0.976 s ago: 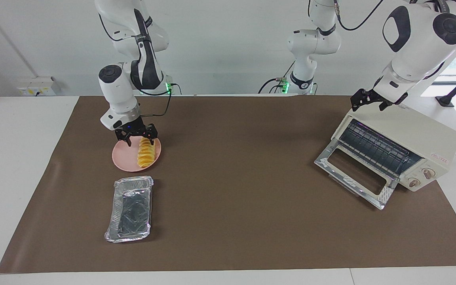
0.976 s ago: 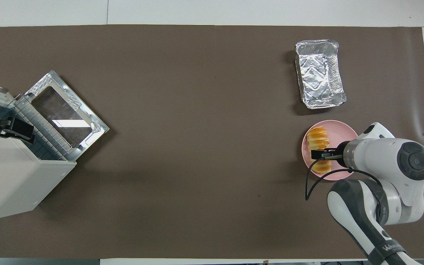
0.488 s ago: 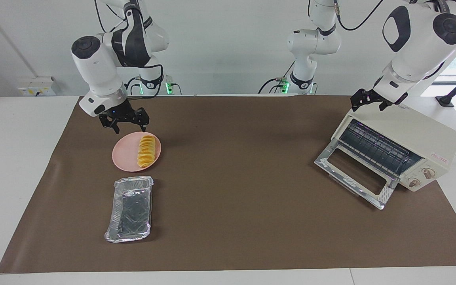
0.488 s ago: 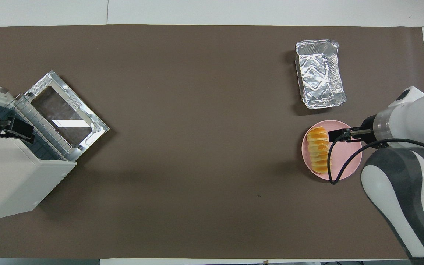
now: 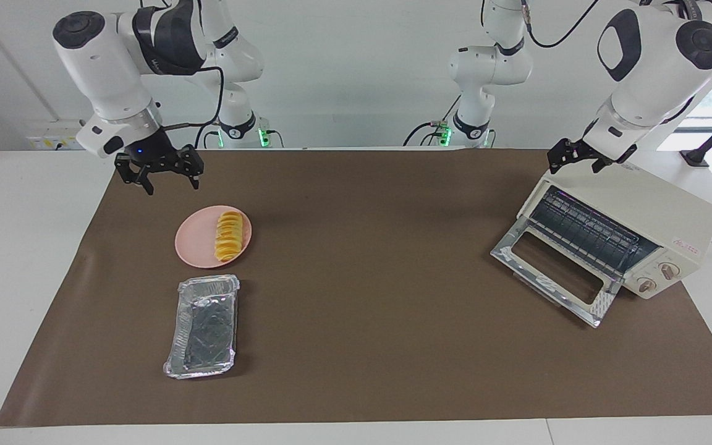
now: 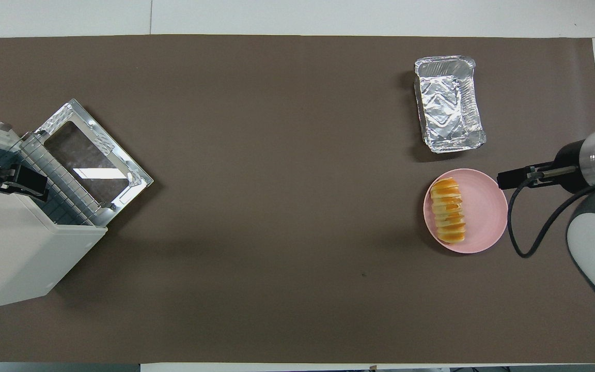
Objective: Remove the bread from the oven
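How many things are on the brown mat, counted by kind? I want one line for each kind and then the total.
Bread: 1
Pink plate: 1
Foil tray: 1
Oven: 1
Total: 4

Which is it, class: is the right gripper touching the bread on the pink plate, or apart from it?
Apart. The facing view shows the right gripper raised over the brown mat, with bare mat between it and the bread lying on the pink plate.
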Robot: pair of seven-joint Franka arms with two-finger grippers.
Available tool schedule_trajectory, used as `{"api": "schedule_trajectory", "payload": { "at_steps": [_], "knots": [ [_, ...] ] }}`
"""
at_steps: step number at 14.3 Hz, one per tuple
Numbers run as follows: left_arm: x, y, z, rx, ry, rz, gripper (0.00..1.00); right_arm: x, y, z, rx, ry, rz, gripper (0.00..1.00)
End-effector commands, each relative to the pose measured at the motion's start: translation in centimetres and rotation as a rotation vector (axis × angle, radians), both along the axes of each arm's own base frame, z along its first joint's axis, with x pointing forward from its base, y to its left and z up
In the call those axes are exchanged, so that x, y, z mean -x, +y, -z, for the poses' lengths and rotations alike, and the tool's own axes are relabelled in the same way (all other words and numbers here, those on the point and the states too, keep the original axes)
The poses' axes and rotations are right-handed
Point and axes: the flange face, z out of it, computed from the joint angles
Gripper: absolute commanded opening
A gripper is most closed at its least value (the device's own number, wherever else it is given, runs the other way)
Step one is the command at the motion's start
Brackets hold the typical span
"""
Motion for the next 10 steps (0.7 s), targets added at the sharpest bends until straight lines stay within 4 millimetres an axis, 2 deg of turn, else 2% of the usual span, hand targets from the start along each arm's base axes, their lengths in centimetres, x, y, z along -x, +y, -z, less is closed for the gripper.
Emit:
{"api": "schedule_trajectory", "payload": {
  "at_steps": [1, 5, 10],
  "knots": [
    [0.1, 0.2, -0.5, 0.000, -0.015, 0.000, 1.00, -0.1, -0.4, -2.2, 0.000, 0.026, -0.036, 1.00],
    [0.1, 0.2, -0.5, 0.001, -0.015, -0.001, 1.00, 0.5, -0.5, -5.5, 0.009, 0.089, -0.041, 1.00],
    [0.1, 0.2, -0.5, 0.000, -0.015, 0.000, 1.00, -0.1, -0.7, -6.5, 0.031, 0.080, -0.039, 1.00]
  ]
}}
